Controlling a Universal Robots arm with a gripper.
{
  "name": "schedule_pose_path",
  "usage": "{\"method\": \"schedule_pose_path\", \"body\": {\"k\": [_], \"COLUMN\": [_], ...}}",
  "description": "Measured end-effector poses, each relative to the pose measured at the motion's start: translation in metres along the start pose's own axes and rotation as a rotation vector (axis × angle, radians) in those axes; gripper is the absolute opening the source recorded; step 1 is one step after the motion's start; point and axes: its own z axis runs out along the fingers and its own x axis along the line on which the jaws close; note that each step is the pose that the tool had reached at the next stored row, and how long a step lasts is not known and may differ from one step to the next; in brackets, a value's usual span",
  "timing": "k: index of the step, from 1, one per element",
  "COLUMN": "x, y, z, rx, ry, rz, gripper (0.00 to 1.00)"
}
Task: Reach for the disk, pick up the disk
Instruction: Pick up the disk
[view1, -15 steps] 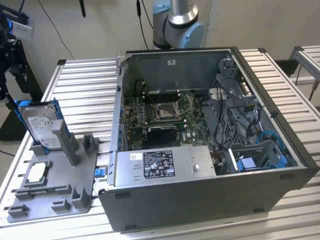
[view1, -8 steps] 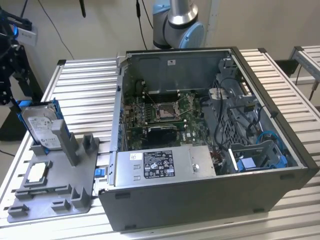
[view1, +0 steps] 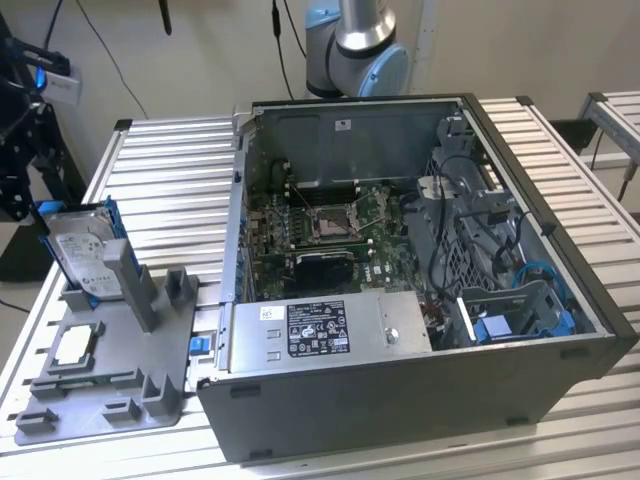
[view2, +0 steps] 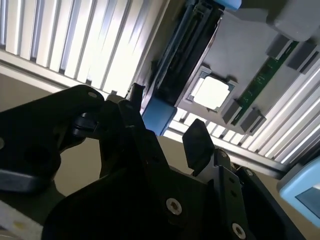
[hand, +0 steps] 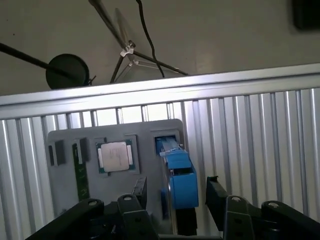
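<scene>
1. Two black fingers (hand: 216, 194) of the gripper (hand: 176, 196) stand well apart in both wrist views; clear space shows between them, and they are clamped on nothing.
2. Just past the fingertips is the disk (hand: 175, 165), seen edge-on; in the first wrist view it lines up with the gap between the two fingers, with its blue bracket (hand: 184, 187) as the part nearest them; a strip of background shows between the bracket and each finger.
3. One end of that bracket (view2: 159, 114) sits close beside one fingertip in the second wrist view, while the other finger (view2: 197, 141) stands off from it; whether the nearer tip touches it I cannot tell.
4. Beyond the fingers a grey holder (hand: 65, 195) carries the disk upright in a slot; out past one finger's outer side a square silver chip (hand: 115, 156) rests in its recess, and a green memory stick (hand: 80, 172) lies farther out on that same side.
5. Under the holder a ribbed aluminium table (hand: 250, 150) spreads out past both fingers.
6. Farther off, over the table's edge, the floor shows tripod legs (hand: 125, 55) and a round black base (hand: 67, 71).
7. Seen in the exterior view, the disk (view1: 85, 258) stands on edge in the holder (view1: 110, 395) at the exterior view's left, label outward, beside an open computer case (view1: 400, 400); the arm's base (view1: 360, 40) rises behind the case.
</scene>
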Motion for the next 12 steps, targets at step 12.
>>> {"method": "schedule_pose_path", "body": {"k": [12], "x": [0.0003], "y": [-0.0026], "z": [0.0214], "rx": [-0.005], "ry": [0.0014], "rz": [-0.049], "gripper": [1.0]}}
